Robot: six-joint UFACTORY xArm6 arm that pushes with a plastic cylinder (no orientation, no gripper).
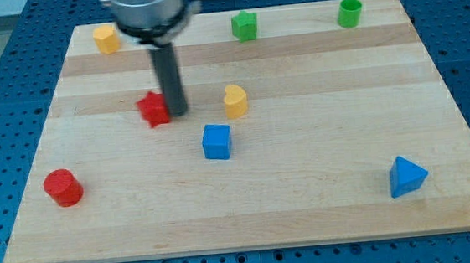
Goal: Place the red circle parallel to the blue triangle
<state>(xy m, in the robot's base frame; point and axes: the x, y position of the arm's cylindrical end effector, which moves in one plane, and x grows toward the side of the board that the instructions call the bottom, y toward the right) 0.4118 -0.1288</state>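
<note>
The red circle [62, 187], a short red cylinder, stands near the board's left edge, low in the view. The blue triangle [407, 176] lies far off at the lower right of the board. My tip [176, 113] rests on the board in the upper left middle, touching or nearly touching the right side of a red star-shaped block [154, 109]. The tip is well above and to the right of the red circle, and far left of the blue triangle.
A blue cube [216, 141] sits below and right of the tip. A yellow heart-like block [235, 101] is to its right. Along the top stand a yellow block [107, 39], a green star-like block [244, 26] and a green cylinder [348, 12]. The wooden board [309, 218] ends at blue perforated table.
</note>
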